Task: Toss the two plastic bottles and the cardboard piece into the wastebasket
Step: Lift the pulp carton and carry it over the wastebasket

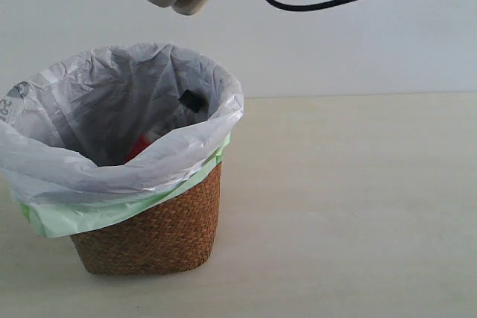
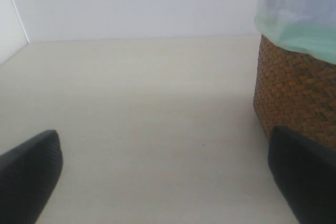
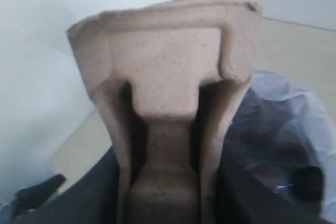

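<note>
Showing no legible writing: dark print at the rim of the white bag (image 1: 89,94) being too small to read, and lettering on the red label (image 1: 136,148) being hidden from view. Counting one wastebasket (image 1: 160,236), brown wicker, lined with two layers, the crinkled white bag lying over a pale green bag (image 1: 97,217). Counting one bottle (image 1: 168,121) in view inside the wastebasket, leaning against the liner with its black cap (image 1: 192,100) uppermost. Counting one cardboard piece (image 3: 168,77), tan moulded pulp, hanging above the wastebasket's open mouth. Clamping that piece with the right gripper (image 3: 163,198) at the end nearest the wrist, dark fingers pressing on either side. Holding the left gripper (image 2: 163,145) spread wide and empty, low over the table (image 1: 358,206), just beside the wastebasket's wicker wall.
</note>
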### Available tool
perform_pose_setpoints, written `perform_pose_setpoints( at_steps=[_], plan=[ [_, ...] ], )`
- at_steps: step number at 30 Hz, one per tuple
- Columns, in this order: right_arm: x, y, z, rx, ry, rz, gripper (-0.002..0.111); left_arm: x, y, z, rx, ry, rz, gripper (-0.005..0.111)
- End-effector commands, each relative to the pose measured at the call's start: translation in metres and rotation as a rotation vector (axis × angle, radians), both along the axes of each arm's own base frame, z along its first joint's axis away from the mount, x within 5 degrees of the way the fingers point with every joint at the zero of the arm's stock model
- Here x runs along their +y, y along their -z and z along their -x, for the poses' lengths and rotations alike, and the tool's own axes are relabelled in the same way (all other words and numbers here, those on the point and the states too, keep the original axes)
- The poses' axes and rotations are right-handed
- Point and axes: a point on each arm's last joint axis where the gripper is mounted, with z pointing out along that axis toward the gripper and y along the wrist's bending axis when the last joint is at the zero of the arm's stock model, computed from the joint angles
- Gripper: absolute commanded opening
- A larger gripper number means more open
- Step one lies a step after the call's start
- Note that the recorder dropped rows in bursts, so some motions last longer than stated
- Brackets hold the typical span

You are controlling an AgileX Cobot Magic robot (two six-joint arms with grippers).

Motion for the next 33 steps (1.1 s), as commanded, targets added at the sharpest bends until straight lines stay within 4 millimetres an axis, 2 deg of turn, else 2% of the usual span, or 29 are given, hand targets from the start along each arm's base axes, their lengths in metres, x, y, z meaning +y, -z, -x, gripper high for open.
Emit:
perform_pose_setpoints(
  at_steps=[1,3,6,9,12,15,19,24,28,30,33],
  plan=[
    [-0.016,0.011,-0.013,-0.147,0.122,0.269,0.0,0.0,-0.002,0.0,-0.015,0.003,0.009,0.108],
    [-0.033,0.018,-0.022,-0.189,0.254,0.463,0.0,0.0,-0.002,0.0,-0.015,0.003,0.009,0.108],
    [-0.069,0.008,-0.032,-0.237,0.548,0.741,0.0,0.0,-0.002,0.0,-0.015,0.003,0.009,0.108],
    [-0.082,0.002,-0.033,-0.201,0.68,0.806,0.0,0.0,-0.002,0.0,-0.015,0.003,0.009,0.108],
    [-0.083,0.004,-0.03,-0.159,0.684,0.811,0.0,0.0,-0.002,0.0,-0.015,0.003,0.009,0.108],
    [-0.073,0.008,-0.026,-0.074,0.618,0.72,0.0,0.0,-0.002,0.0,-0.015,0.003,0.009,0.108],
    [-0.047,0.007,-0.015,0.008,0.404,0.499,0.0,0.0,-0.002,0.0,-0.015,0.003,0.009,0.108],
    [-0.009,-0.018,0.008,0.064,0.045,0.059,0.0,0.0,-0.002,0.0,-0.015,0.003,0.009,0.108],
    [0.003,-0.043,0.021,0.013,-0.139,-0.214,0.0,0.0,-0.002,0.0,-0.015,0.003,0.009,0.108],
    [0.003,-0.047,0.023,-0.027,-0.165,-0.252,0.0,0.0,-0.002,0.0,-0.015,0.003,0.009,0.108],
    [0.003,-0.043,0.021,-0.095,-0.172,-0.201,0.0,0.0,-0.002,0.0,-0.015,0.003,0.009,0.108]
  ],
)
